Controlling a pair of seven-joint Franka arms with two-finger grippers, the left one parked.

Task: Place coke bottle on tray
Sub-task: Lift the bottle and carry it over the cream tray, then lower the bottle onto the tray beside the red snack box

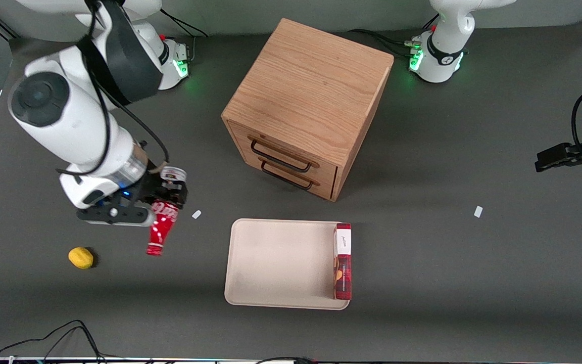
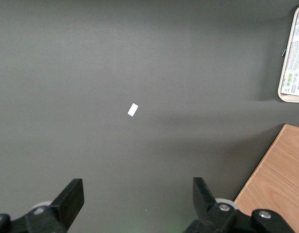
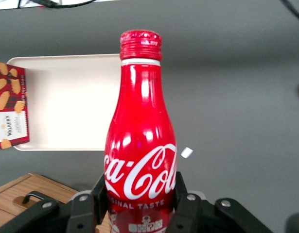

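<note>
Gripping coke bottle (image 3: 139,145), fingers (image 3: 185,206) at its base, tray (image 1: 271,263) apart, lemon (image 1: 81,257) front-view only

Glossy red coke bottle (image 3: 139,141) with white script lettering, pinched in the black gripper (image 3: 139,208) above the dark grey table (image 1: 473,283). Cream-beige tray (image 1: 276,263), red box (image 1: 342,263) with white label end, yellow lemon-like object (image 1: 81,257), light oak drawer cabinet (image 1: 306,101).

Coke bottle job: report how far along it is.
Done: the gripper has its fingers shut on the coke bottle, held off the table near the lemon.
In hand: carrying it; it is not yet over the tray.
Left: set it on the tray's bare part, beside the red box.
</note>
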